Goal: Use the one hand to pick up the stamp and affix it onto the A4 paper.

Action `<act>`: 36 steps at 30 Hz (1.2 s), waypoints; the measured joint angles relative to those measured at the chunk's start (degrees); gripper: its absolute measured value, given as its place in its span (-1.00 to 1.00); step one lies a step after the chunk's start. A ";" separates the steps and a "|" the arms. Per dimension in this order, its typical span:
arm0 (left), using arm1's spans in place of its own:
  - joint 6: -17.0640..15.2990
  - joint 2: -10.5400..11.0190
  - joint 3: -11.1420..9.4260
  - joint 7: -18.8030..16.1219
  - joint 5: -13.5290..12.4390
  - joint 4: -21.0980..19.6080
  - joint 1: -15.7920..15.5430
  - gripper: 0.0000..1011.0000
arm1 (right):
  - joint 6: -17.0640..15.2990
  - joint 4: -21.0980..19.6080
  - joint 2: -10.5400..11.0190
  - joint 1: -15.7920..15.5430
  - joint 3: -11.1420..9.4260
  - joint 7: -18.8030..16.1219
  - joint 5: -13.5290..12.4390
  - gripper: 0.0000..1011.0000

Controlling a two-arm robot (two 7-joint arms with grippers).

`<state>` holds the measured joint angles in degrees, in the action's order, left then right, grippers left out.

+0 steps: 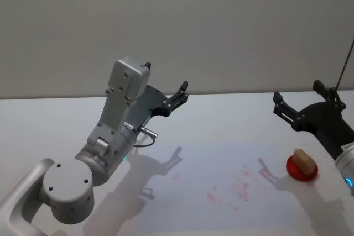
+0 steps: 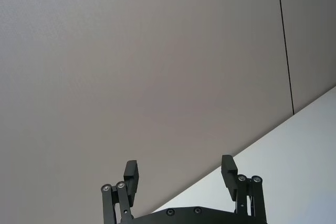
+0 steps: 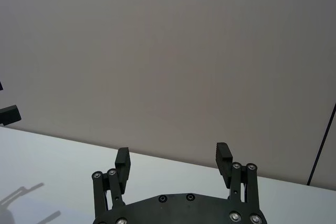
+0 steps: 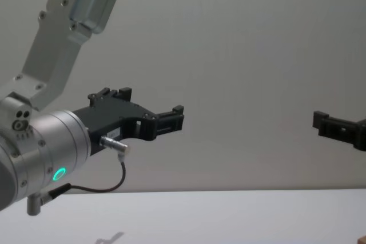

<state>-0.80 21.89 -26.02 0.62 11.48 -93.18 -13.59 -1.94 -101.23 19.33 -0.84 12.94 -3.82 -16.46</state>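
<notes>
Two-armed rig at rest above a white counter [image 1: 55, 120]. The stamp [image 1: 303, 160], a tan block, sits on a round red pad [image 1: 301, 171] at the robot's right, just beside the far right corner of the A4 paper [image 1: 199, 169]. The paper lies flat in the middle of the counter and carries faint red marks [image 1: 238, 187].

The right hand [image 1: 296, 93] hangs above and behind the pad, fingers spread wide and holding nothing. As the nearer hand, it is judged the likelier one to make the pick. The left hand [image 1: 178, 96] is raised at the robot's left, well apart from the stamp, equally wide open and empty, and so placed leaves the paper unobstructed. Resting on the pad presumably keeps the stamp's face inked, while its upper part stands free for a grasp from above.

The head view supplies the layout of stamp, pad and paper. The left wrist view looks squarely along the left hand [image 2: 179, 162], and the right wrist view along the right hand [image 3: 173, 149], so each confirms that the gap between its fingers is bare. The chest view, from the side, adds height: the left hand [image 4: 176, 119] and right hand [image 4: 320, 121] are both held well clear of the counter
</notes>
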 joint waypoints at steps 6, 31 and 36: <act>0.00 0.00 0.00 0.00 0.00 0.00 0.00 0.98 | 0.00 0.00 0.00 0.00 0.00 0.00 0.00 0.98; 0.00 0.00 0.00 0.00 0.00 0.00 0.00 0.98 | -0.01 0.08 -0.01 0.08 -0.07 -0.04 -0.03 0.98; 0.00 0.00 0.00 0.00 0.00 0.00 0.00 0.98 | -0.11 0.41 0.17 0.49 -0.51 -0.40 -0.50 0.98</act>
<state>-0.79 21.89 -26.03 0.62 11.48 -93.17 -13.59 -2.06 -100.83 19.50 -0.34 12.44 -4.22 -16.96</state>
